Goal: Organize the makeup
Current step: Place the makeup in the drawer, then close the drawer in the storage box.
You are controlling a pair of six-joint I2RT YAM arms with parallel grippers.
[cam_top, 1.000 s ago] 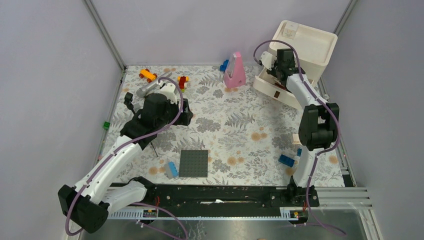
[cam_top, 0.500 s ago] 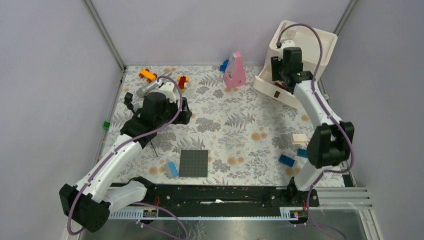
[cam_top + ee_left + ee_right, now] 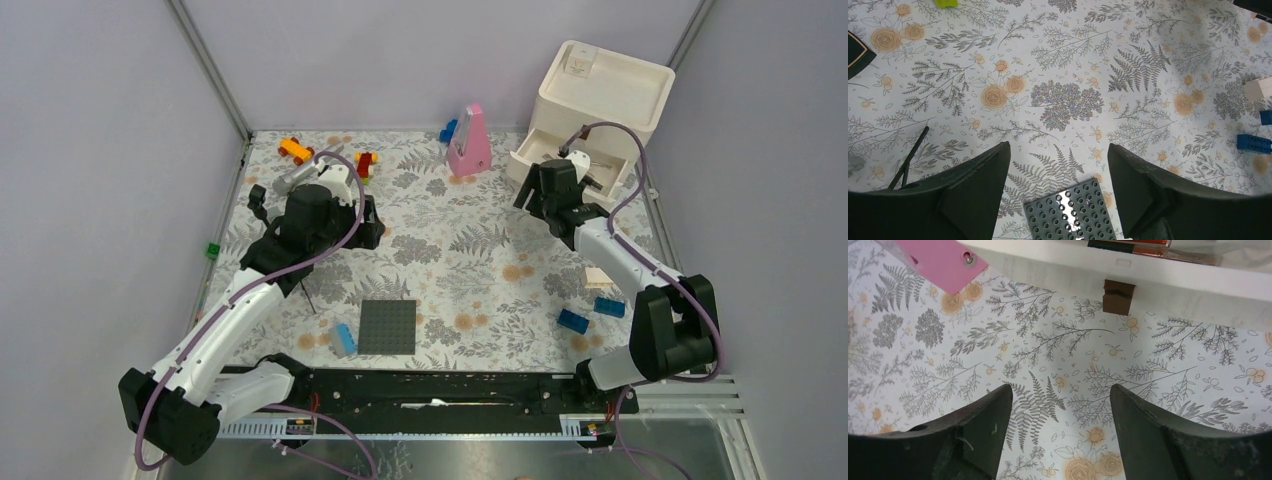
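Right gripper [image 3: 1060, 407], spread empty, hovers just before the front edge of the white drawer box [image 3: 605, 95]; left gripper [image 3: 1058, 172], likewise released, well left of it.

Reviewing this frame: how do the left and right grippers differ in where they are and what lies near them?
The left gripper hangs over the table's left half, the right gripper at the far right. The left gripper has a grey studded plate and a thin black brush near it; the right gripper faces the white drawer with its brown knob. Both are open and hold nothing.
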